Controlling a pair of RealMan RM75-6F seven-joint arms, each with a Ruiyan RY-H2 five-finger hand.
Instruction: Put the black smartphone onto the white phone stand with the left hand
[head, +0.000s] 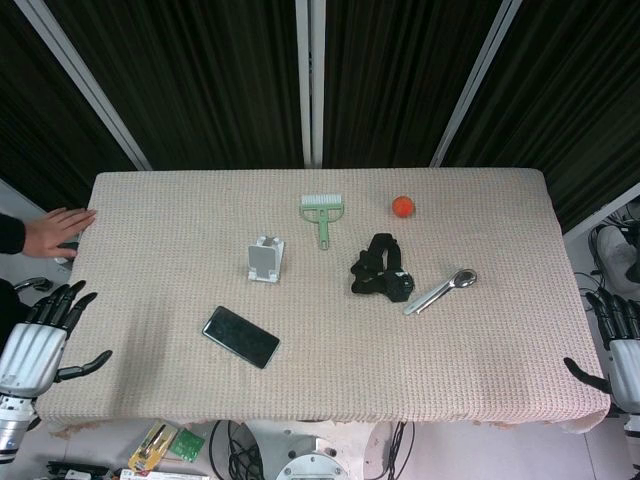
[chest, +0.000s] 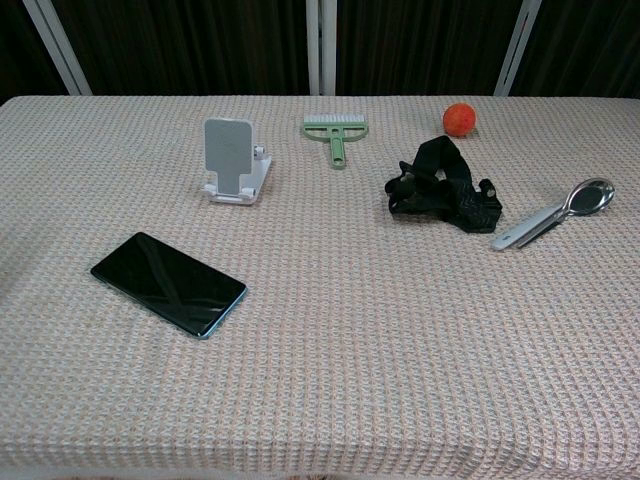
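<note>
Black smartphone (head: 241, 337): flat, screen up, near table's (head: 500, 340) front-left edge; untouched, so pickup not begun.
White phone stand (head: 266, 259): upright just behind phone, cradle facing front, ready to receive.
Left hand (head: 42, 332): off left edge, fingers apart, holding nothing.
Right hand (head: 618, 350): off right edge, fingers apart, idle.
Clutter: green brush (head: 322, 215), black strap (head: 379, 269), spoon (head: 441, 290), orange ball (head: 402, 206), strap and spoon close together.

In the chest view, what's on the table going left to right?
black smartphone → white phone stand → green brush → black strap bundle → metal spoon. The orange ball overlaps the strap's span, so I left it out.
</note>
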